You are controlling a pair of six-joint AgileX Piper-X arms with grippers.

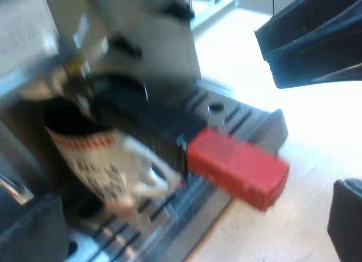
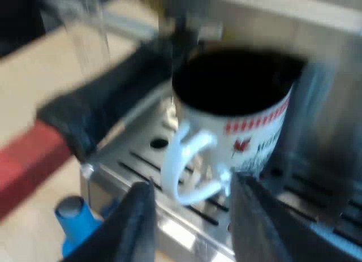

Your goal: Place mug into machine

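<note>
A white mug [image 2: 249, 132] with a red checked band, dark inside, stands tilted on the espresso machine's slotted drip tray [image 2: 169, 160], under the brew head. Its white handle [image 2: 189, 166] sits between the two black fingers of my right gripper [image 2: 192, 205], which is open. The mug [image 1: 107, 160] also shows beside the holder's dark handle, whose red end [image 1: 237, 166] juts out over the tray's edge. My left gripper [image 1: 195, 217] stands wide open before the tray with nothing in it.
The holder is locked into the machine's front [image 1: 141, 41], its handle [image 2: 102, 109] running out beside the mug. A blue tamper [image 2: 76, 217] stands on the wooden table below the tray. A dark blocky shape [image 1: 317, 41] hangs over the table beyond the tray.
</note>
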